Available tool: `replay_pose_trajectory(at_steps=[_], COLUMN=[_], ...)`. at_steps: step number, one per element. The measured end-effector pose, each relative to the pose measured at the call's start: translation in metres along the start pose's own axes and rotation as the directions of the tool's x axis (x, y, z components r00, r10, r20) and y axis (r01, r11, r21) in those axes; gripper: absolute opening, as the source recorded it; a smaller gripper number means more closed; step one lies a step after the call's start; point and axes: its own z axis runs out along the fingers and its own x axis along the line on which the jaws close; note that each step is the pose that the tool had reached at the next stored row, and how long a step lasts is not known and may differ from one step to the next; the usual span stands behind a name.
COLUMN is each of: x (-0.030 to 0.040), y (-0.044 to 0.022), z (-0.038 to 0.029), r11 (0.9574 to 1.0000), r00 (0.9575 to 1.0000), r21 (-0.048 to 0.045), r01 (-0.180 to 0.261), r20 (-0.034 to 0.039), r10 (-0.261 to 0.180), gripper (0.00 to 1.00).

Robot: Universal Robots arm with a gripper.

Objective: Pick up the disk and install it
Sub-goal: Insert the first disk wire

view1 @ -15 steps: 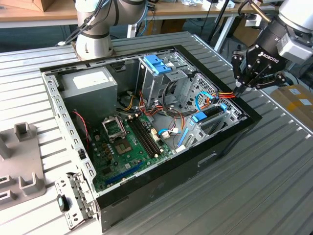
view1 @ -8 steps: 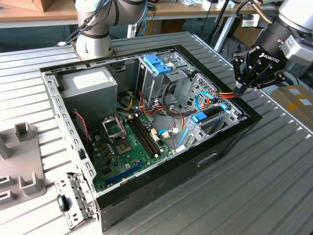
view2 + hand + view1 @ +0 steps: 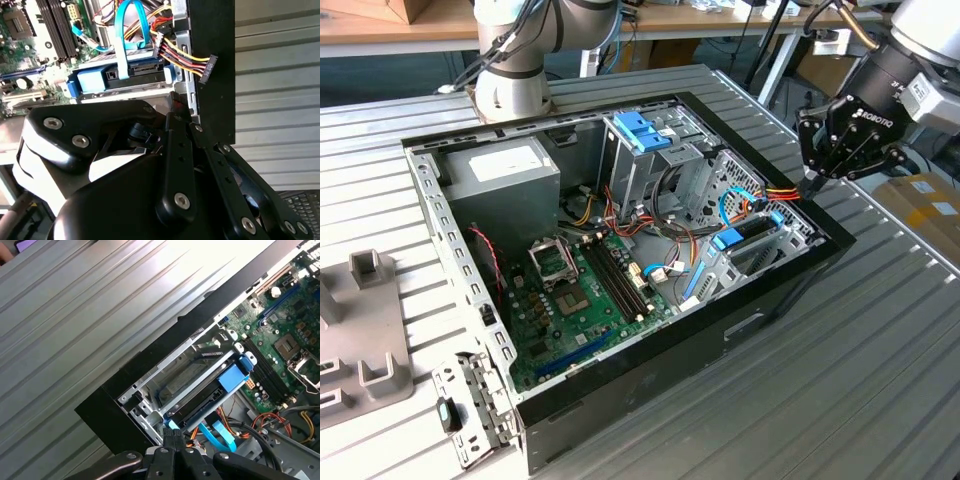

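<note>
The black multi-link gripper [image 3: 817, 183] is hanging at the right of the exterior view, its fingertips pressed together with nothing between them, just beside the bundle of red, yellow and black power wires [image 3: 777, 193] at the far-right edge of the open black computer case [image 3: 650, 365]. In the first wrist view the closed fingertips [image 3: 171, 436] are meeting at the bottom centre of the frame, over the case edge by the end of the drive bay. White lettering is showing on the gripper's body in the exterior view; I am leaving it unread.

The disk, a silver-grey metal drive in a blue plastic carrier frame [image 3: 744, 236], is sitting inside the lower drive bay at the right end of the case, already slotted between the bay's metal rails. In the first wrist view the disk [image 3: 210, 390] is lying in the centre, its blue carrier end pointing toward the green motherboard [image 3: 280, 340] at the upper right. In the second wrist view its connector edge [image 3: 120, 77] is facing the camera in the upper left, with a light blue flat data cable [image 3: 122, 40] looping above it.

Farther out, a grey power-supply box with a white label [image 3: 500, 170] is occupying the upper left of the case, and a blue plastic handle [image 3: 642, 130] is topping the metal drive cage. The case is resting on a ribbed grey metal table [image 3: 880, 340].
</note>
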Motion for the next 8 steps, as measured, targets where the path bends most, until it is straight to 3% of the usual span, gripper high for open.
replay_pose_trajectory(at_steps=[8], x=[0.0099], y=[-0.0146], z=[0.0004], r11=[0.9993], r00=[0.9993], r21=[-0.0027], r01=[0.036], r20=[-0.0002], r10=[-0.036], gripper=[0.10])
